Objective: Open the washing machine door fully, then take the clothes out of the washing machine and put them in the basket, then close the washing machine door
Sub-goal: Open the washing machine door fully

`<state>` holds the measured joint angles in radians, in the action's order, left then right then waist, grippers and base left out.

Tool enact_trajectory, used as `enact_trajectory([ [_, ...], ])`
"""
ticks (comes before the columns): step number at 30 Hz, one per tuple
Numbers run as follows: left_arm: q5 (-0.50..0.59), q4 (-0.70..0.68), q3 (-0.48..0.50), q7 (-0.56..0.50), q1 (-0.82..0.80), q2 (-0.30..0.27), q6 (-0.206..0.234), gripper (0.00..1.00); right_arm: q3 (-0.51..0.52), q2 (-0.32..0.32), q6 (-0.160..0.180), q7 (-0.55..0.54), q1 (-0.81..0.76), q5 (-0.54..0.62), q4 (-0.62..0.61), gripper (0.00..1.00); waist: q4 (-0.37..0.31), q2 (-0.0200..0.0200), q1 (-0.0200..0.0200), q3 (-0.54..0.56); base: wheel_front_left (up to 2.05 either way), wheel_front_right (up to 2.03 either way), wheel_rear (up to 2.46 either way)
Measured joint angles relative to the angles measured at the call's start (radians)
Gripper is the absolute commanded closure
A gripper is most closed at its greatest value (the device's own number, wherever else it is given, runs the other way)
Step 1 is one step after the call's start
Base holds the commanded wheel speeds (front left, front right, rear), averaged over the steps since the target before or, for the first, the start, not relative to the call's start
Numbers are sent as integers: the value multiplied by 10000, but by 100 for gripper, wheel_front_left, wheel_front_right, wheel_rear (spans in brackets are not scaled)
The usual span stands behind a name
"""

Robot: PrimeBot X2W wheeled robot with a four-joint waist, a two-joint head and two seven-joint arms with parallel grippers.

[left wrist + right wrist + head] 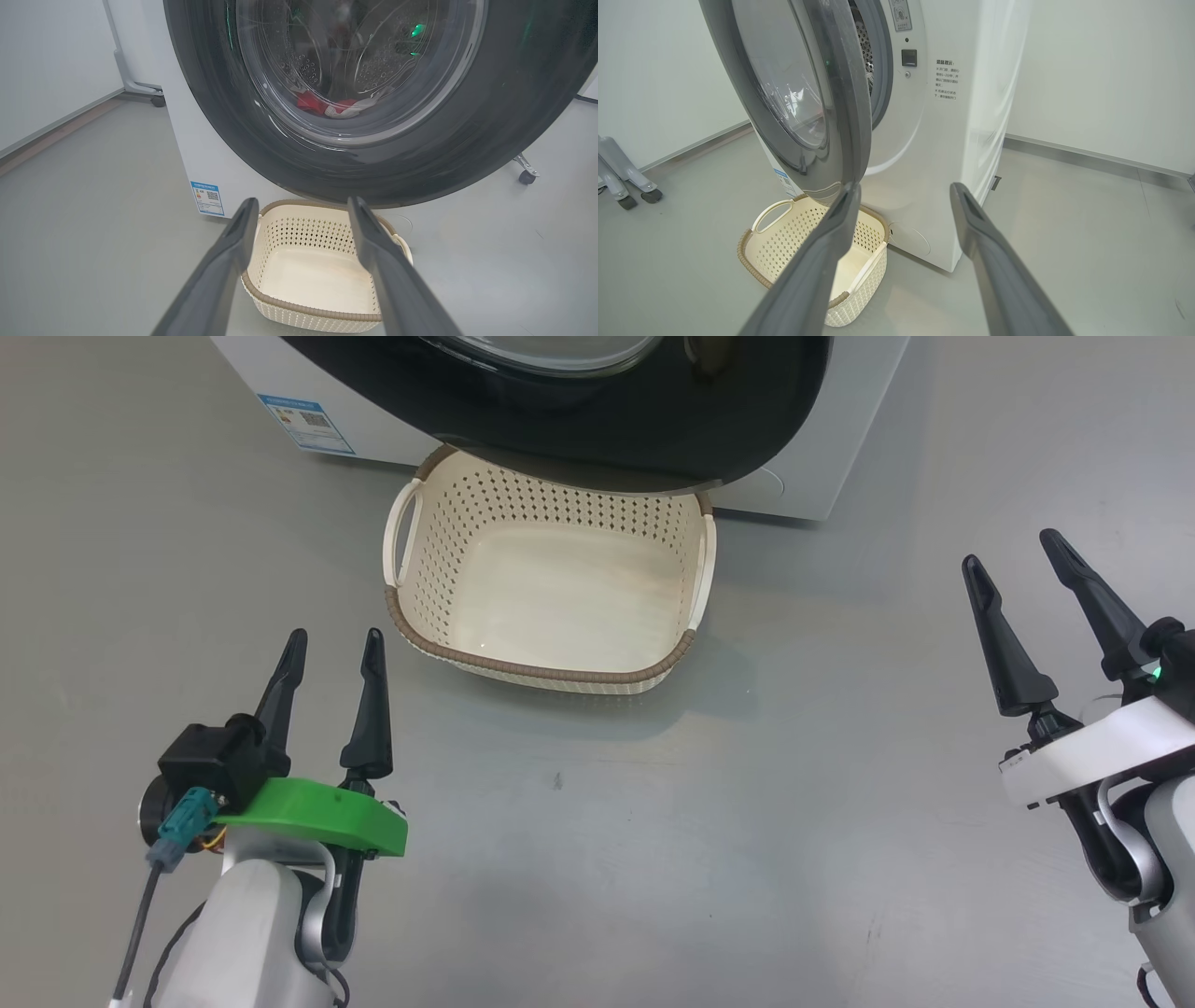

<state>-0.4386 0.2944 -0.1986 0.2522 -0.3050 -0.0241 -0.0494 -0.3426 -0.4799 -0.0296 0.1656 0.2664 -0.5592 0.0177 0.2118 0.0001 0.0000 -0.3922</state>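
The washing machine [280, 392] [943, 140] stands at the far side. Its door [653, 420] [490, 116] [831, 93], with a glossy black rim, is ajar and swung partly out over the basket. Through the glass I see red and white clothes [334, 105] in the drum. The cream basket [551, 667] [299, 308] [756, 266] sits empty on the floor in front of the machine. My left gripper [334, 646] [302, 205] is open, near the basket's front left corner. My right gripper [1013, 549] [903, 190] is open, well to the basket's right. Neither holds anything.
A blue label [306, 425] [207, 198] marks the machine's lower corner. Wheeled stand feet [626, 186] [525, 172] rest on the grey floor [653, 859] on both sides of the machine. White walls run behind.
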Motion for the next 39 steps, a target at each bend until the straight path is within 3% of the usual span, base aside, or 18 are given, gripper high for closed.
enact_trajectory([
  [12,6,40,2,0,22,0,-75,0,-38,102,59,173,-7,73,-4,0,-35,0,0,72,0,0,0],
  [13,6,44,0,0,27,0,-84,0,-38,115,59,174,-7,73,-6,27,-36,0,0,78,0,0,0],
  [14,6,44,0,0,31,0,-84,0,-35,134,59,174,-7,67,-8,73,-36,0,0,83,0,0,0],
  [15,8,46,0,0,34,0,-84,0,-29,165,58,176,-7,42,-15,100,-37,0,0,88,0,0,0],
  [20,10,46,0,0,43,0,-86,0,303,667,42,228,-9,-886,-98,100,-41,0,0,94,0,0,0],
  [26,19,38,-8,0,81,0,-86,0,1204,1680,-134,144,-1,-3336,-347,100,-49,0,0,22,0,0,0],
  [31,19,38,-21,0,81,0,-86,0,1868,2150,-176,-445,166,-5219,-349,100,-47,0,0,-39,0,0,0],
  [39,17,-23,-140,0,74,0,-86,0,2395,2182,86,-2155,1523,-7365,-407,100,19,0,0,-276,0,0,0],
])
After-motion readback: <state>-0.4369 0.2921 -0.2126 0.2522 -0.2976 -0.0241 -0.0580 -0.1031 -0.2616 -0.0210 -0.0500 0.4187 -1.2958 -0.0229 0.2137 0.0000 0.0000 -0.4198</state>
